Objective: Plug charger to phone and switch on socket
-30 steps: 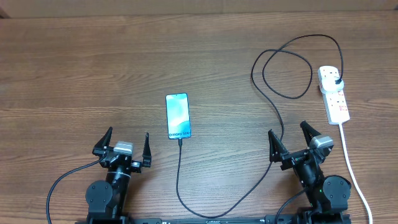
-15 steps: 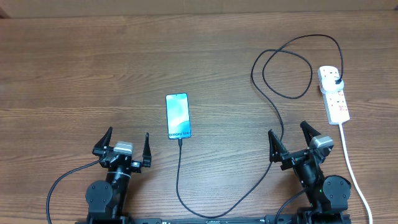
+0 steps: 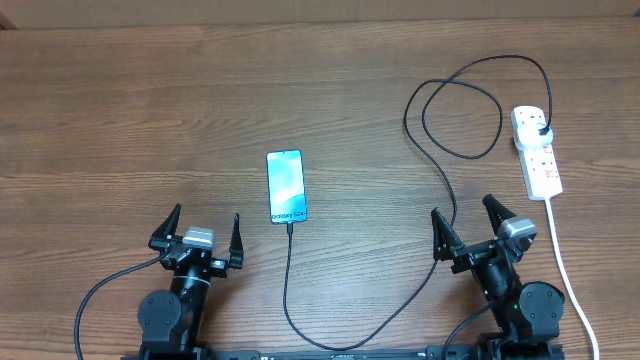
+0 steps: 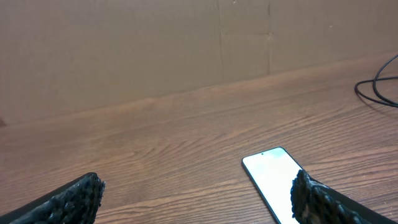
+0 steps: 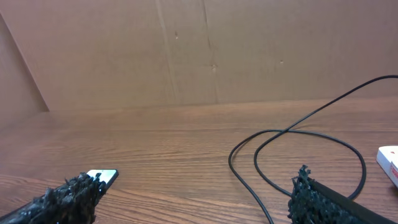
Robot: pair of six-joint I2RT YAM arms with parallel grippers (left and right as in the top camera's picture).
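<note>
Brown wood-grain tabletop [image 3: 120,100]: laminate look, smooth, low satin sheen; slim rectangular phone [image 3: 286,186]: glossy glass screen, lit; long thin black charger cable [image 3: 287,265]: smooth, matt, rubbery-looking sheath; white elongated power-strip socket [image 3: 538,152]: smooth moulded plastic, slight gloss; thick white lead [image 3: 565,270]: smooth plastic sheath; left pincer [image 4: 196,186] and right pincer [image 5: 198,177]: black fingers [image 4: 71,202], rough, studded, matt; brown cardboard backdrop [image 5: 249,50]: matt, creased.

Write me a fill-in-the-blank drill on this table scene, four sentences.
1. The phone lies with its lit screen facing ____.
2. The charger runs from the phone's edge to a plug in the ____ socket.
3. The left gripper and right gripper both stand ____, holding nothing.
4. The socket lies nearer the ____ gripper.

Missing words: up; white; open; right.
</note>
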